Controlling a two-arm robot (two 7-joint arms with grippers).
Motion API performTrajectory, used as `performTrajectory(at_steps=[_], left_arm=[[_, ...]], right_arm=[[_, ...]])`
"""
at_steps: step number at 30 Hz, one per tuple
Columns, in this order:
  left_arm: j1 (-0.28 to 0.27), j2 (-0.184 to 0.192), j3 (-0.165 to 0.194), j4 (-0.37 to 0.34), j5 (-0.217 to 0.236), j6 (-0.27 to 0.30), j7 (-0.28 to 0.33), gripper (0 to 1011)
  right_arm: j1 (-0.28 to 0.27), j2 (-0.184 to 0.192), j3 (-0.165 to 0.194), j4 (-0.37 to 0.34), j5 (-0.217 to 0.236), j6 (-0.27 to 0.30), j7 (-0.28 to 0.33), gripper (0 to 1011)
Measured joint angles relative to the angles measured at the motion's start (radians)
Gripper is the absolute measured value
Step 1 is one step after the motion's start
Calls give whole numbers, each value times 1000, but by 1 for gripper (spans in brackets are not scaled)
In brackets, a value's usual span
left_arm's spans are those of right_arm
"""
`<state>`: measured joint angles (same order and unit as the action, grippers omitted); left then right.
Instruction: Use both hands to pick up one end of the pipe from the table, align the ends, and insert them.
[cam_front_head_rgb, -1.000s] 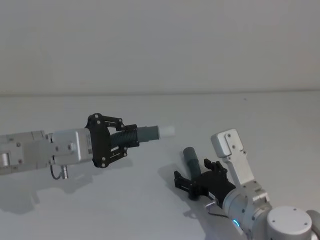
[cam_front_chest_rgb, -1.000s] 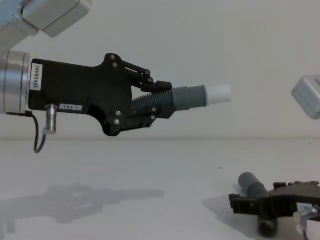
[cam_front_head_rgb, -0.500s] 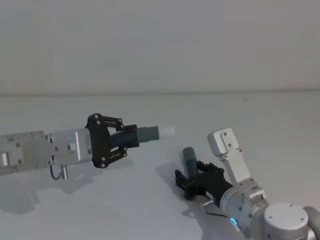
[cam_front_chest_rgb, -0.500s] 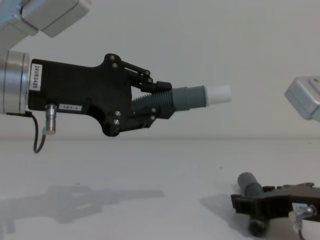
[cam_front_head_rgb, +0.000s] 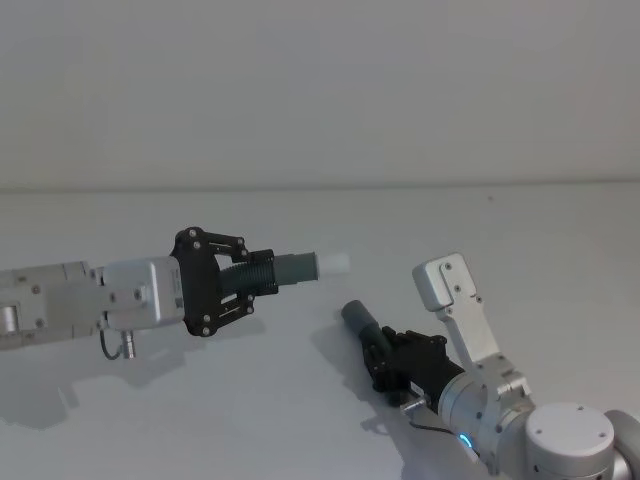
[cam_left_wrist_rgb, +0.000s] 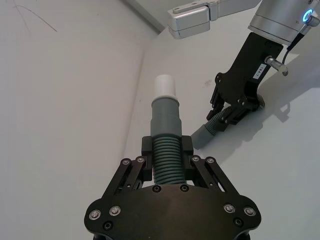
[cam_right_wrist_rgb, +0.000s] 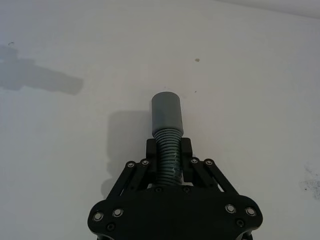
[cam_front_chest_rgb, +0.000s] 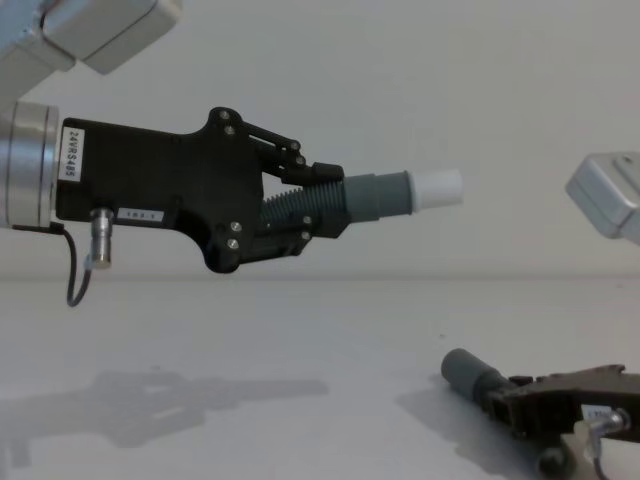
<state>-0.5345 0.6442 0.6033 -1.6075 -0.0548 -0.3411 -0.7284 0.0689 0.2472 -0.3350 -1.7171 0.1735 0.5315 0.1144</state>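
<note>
Over the table (cam_front_head_rgb: 150, 420), left tool (cam_front_head_rgb: 258, 282) clamps the white-tipped pipe (cam_front_head_rgb: 295, 268), right tool (cam_front_head_rgb: 385, 352) the hollow-cuffed pipe (cam_front_head_rgb: 357, 317).

The left gripper (cam_front_head_rgb: 262, 276) holds the white-tipped pipe piece (cam_front_head_rgb: 297, 268) above the counter (cam_front_head_rgb: 290, 420). Lower right, the right gripper (cam_front_head_rgb: 386, 352) grips the open-cuffed pipe piece (cam_front_head_rgb: 357, 318).

The left hand (cam_front_head_rgb: 254, 285) with one pipe piece (cam_front_head_rgb: 296, 268) is at nine o'clock, above the tabletop (cam_front_head_rgb: 280, 420); the right hand (cam_front_head_rgb: 384, 352) with the second pipe piece (cam_front_head_rgb: 357, 317), at four.
</note>
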Motion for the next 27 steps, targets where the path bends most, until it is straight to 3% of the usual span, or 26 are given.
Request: performTrajectory(at_steps=[15,23,27], left_arm=[[0,0,0,0,0,0,0,300],[0,0,0,0,0,0,0,300],[0,0,0,0,0,0,0,300]], right_arm=[[8,16,-6,1,-9,-7,22,216],[32,79,-25,-5,-37,-48,88,216],[51,129,-39,-15,-60,-76,135,216]])
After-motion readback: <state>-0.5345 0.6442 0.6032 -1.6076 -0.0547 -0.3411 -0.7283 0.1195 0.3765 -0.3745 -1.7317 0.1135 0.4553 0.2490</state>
